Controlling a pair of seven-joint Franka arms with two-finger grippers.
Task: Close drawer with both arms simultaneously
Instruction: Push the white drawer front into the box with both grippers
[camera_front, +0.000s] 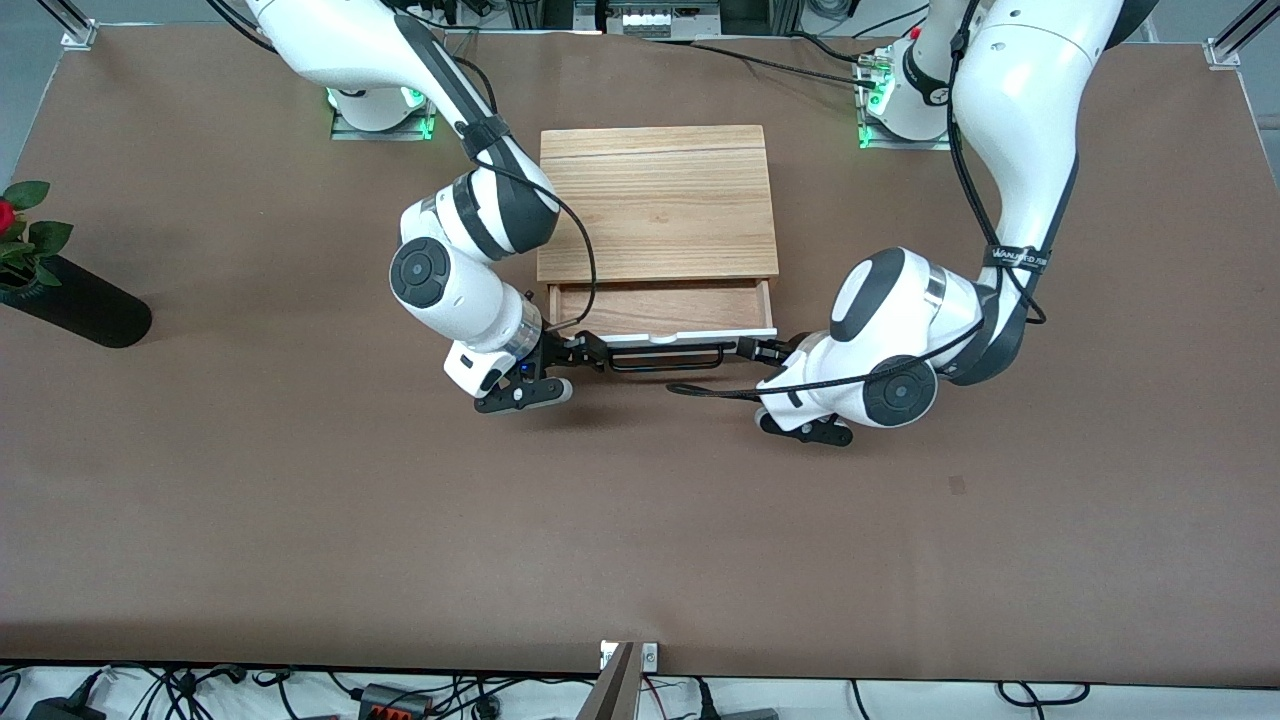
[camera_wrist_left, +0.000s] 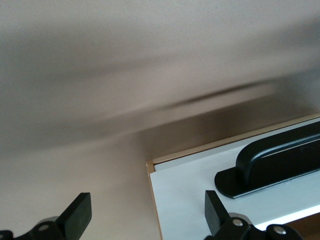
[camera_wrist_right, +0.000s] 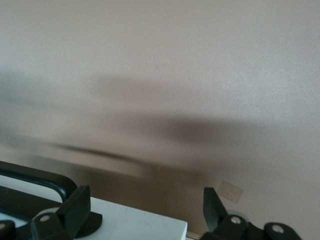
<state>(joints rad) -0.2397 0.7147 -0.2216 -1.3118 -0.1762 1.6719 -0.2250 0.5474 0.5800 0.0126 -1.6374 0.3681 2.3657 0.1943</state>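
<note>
Drawer (camera_front: 662, 306) partly pulled out of wood cabinet (camera_front: 657, 203) toward front camera, left gripper (camera_front: 757, 350) and right gripper (camera_front: 583, 352) at opposite ends of black handle (camera_front: 667, 357), both jaws spread apart.

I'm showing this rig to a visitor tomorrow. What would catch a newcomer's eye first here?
Two large white robot arms meet low at the white-fronted, wood-lined drawer, pulled partly out of a light-wood box cabinet mid-table. The left gripper and right gripper, both open, flank the ends of its long black bar handle. A red flower in a black vase lies at the right arm's end.
</note>
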